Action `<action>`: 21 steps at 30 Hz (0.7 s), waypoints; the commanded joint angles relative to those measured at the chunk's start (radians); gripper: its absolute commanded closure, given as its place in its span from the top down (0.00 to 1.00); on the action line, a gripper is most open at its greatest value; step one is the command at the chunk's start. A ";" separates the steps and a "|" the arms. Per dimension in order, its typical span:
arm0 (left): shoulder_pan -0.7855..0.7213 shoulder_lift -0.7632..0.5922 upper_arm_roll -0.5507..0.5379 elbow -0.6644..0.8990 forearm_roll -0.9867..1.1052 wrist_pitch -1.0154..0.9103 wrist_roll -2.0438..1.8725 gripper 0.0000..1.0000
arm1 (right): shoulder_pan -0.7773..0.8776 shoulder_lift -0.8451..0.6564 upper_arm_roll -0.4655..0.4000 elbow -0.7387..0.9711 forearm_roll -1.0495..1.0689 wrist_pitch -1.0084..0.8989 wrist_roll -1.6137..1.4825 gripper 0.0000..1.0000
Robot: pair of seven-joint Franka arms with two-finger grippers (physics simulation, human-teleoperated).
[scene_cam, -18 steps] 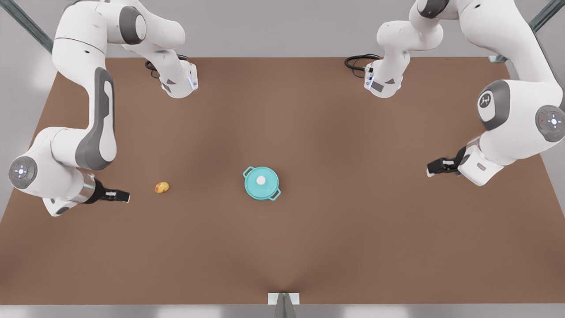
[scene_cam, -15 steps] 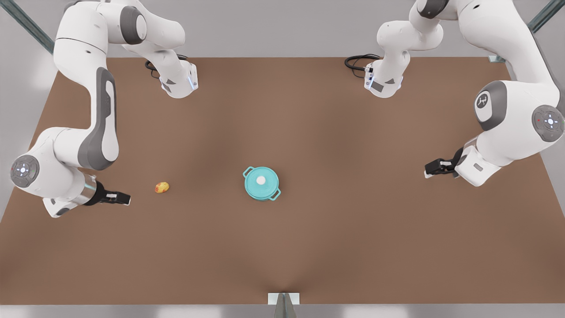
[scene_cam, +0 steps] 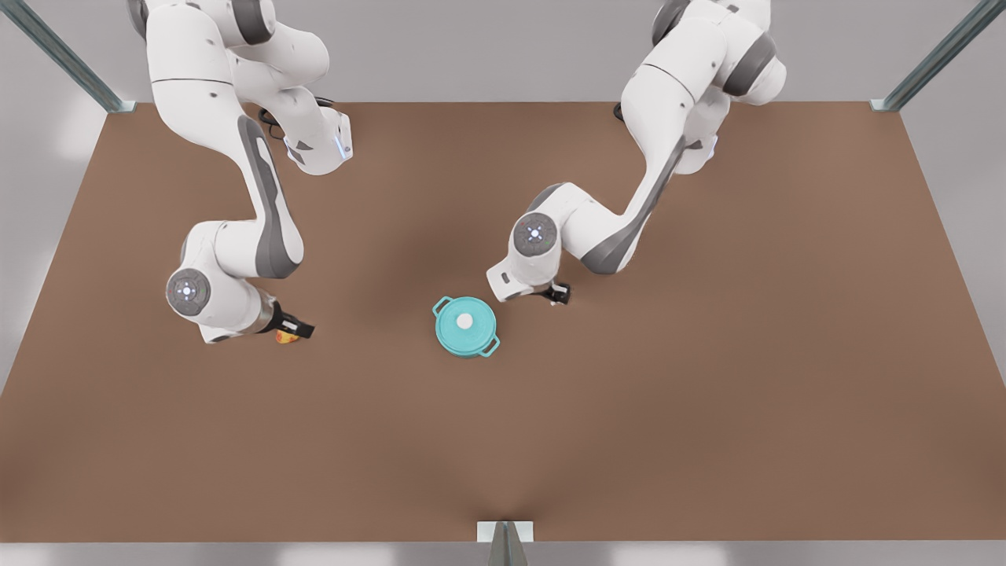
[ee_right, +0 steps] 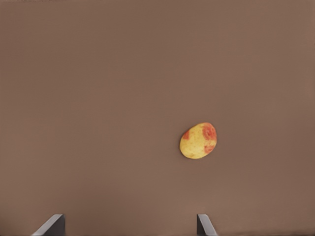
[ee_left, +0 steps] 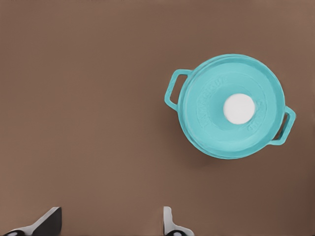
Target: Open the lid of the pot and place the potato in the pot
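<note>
Lid (scene_cam: 465, 324) sits on the pot (scene_cam: 467, 347), mid-counter (scene_cam: 707, 409); nothing lifted yet. Potato (scene_cam: 286, 338) lies on the counter toward the front view's left, well apart from the pot.

Left gripper (scene_cam: 556, 295) hangs just beside the pot on the front view's right, fingers (ee_left: 170, 223) apart, holding nothing. Not yet centred on the white knob (ee_left: 239, 108).

Right gripper (scene_cam: 299, 327) hangs over the potato, partly covering it in the front view. Fingers (ee_right: 204, 224) spread, empty; the potato (ee_right: 199, 140) sits off the gripper's centre line.

Handling guesses:
- Lid: rigid and probably light. The knob is the only real grab point, small and rounded, so centre before closing or it slips out.
- Potato: small, firm, roundish, likely to roll if nudged. Pinch across the short axis, coming straight down.
</note>
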State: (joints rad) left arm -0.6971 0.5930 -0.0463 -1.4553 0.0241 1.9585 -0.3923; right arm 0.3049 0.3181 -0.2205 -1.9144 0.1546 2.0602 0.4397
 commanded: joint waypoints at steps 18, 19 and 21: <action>-0.140 0.415 0.043 0.547 0.060 0.085 -0.738 1.00 | -0.105 0.075 -0.020 -0.124 -0.003 0.386 0.548 1.00; -0.143 0.429 0.046 0.547 0.060 0.092 -0.743 1.00 | -0.105 0.070 -0.019 -0.150 -0.003 0.406 0.544 1.00; -0.145 0.436 0.049 0.547 0.062 0.118 -0.760 1.00 | -0.105 0.064 -0.019 -0.207 -0.001 0.478 0.537 1.00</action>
State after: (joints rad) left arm -0.8412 1.0296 0.0014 -0.9092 0.0800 2.0480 -0.8826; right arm 0.1998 0.3839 -0.2393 -2.1092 0.1524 2.4339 0.8102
